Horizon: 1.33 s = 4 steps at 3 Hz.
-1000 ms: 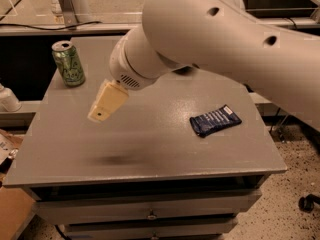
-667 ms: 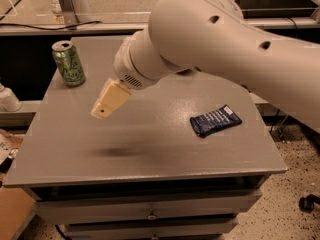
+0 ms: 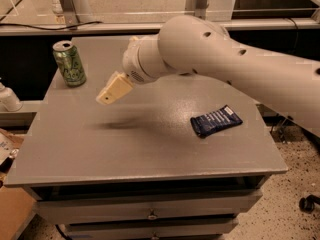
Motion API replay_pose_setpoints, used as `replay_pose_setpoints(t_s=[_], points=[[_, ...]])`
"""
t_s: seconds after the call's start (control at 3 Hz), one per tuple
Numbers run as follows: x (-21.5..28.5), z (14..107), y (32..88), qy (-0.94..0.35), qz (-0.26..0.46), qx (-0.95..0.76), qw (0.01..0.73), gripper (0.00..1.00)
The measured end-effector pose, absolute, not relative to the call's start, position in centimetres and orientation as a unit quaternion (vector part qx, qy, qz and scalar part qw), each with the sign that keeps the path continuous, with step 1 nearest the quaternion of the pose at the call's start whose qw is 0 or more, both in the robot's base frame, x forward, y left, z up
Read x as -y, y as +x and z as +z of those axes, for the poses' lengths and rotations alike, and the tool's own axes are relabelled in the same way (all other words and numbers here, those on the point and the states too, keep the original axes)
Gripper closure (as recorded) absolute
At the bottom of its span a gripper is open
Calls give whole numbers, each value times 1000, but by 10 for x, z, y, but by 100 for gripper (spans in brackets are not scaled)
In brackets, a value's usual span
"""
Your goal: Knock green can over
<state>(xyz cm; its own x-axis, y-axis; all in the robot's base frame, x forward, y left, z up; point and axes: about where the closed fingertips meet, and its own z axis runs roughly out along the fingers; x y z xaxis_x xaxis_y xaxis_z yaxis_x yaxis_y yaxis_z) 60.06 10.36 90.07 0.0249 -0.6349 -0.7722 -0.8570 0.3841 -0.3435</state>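
Grey table [image 3: 150, 149] bears an upright green can [image 3: 69, 63]; nearby hovers the gripper [image 3: 105, 99], fingers [image 3: 114, 88] wide open, arm [image 3: 225, 59] cropped.

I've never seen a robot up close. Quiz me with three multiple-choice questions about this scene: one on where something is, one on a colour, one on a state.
1. Where does the green can stand?
A. at the far left corner of the table
B. on the floor
C. in a drawer

2. What colour is the packet lying on the table's right side?
A. red
B. dark blue
C. yellow

3. How is the green can?
A. lying on its side
B. crushed flat
C. upright

Answers:
1 A: it sits by the table's far left edge, and the end effector hangs in the air to its right, apart from it.
2 B: the wrapper is dark blue with pale print.
3 C: its silver top faces up.
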Motion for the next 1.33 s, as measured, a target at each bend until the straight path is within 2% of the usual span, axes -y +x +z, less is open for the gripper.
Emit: replay_pose_setpoints(t_s=[0.67,1.33], points=[[-138,875,661,-486,205,-676,514,0],[-176,853,692,-435,294,-663,534,0]])
